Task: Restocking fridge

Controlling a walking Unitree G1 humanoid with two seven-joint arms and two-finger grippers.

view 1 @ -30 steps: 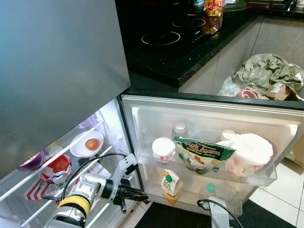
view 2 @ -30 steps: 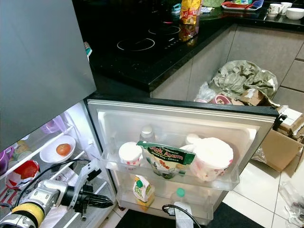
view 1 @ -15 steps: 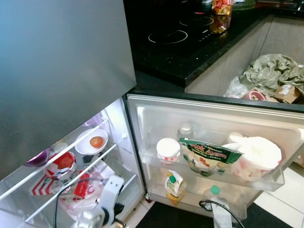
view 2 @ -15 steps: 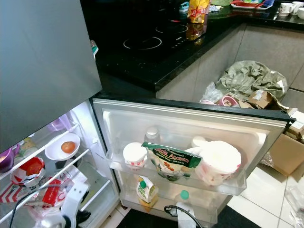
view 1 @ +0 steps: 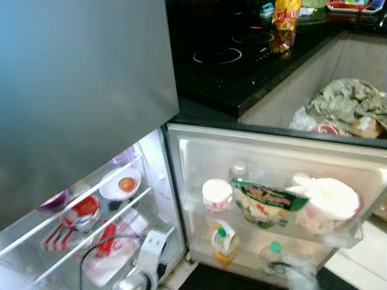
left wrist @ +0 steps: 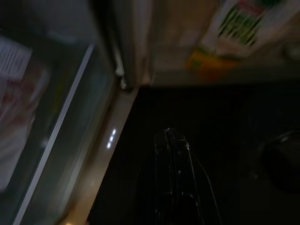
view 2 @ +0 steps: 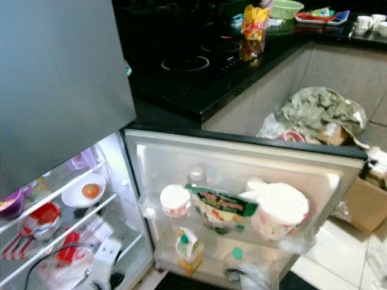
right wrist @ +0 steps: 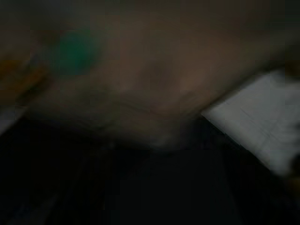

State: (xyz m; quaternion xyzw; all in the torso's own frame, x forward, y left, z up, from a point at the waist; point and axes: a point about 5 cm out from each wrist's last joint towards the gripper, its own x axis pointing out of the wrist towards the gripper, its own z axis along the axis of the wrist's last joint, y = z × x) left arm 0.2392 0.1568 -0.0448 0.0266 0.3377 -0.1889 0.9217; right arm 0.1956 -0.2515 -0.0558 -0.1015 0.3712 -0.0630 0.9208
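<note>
The fridge stands open, with its grey upper door (view 1: pixel 78 90) above lit clear shelves. On the shelves are a white bowl (view 1: pixel 121 184) with an orange fruit, a red and white bowl (view 1: pixel 81 208), a purple bowl (view 1: pixel 53 201) and a red packet (view 1: pixel 106 237). The open door's racks (view 1: pixel 199 208) hold a white cup (view 1: pixel 216 194), a green bag (view 1: pixel 269 202), a big white tub (view 1: pixel 326 202), a juice carton (view 1: pixel 224 238) and a green-capped bottle (view 1: pixel 275 248). My left gripper (left wrist: pixel 172 140) is shut and empty, low over dark floor by the fridge's base. My left wrist (view 1: pixel 148 260) sits at the bottom edge.
A black counter with a hob (view 1: pixel 242 60) runs behind the fridge door, with a yellow snack bag (view 1: pixel 284 13) on it. Crumpled grey-green bags (view 1: pixel 351 103) lie on the right, by a cardboard box (view 2: pixel 369 199). White floor tiles (view 2: pixel 326 260) lie at the lower right.
My left arm has dropped from in front of the lower shelves to the bottom edge of the view. The camera has shifted, and the picture is now blurred.
</note>
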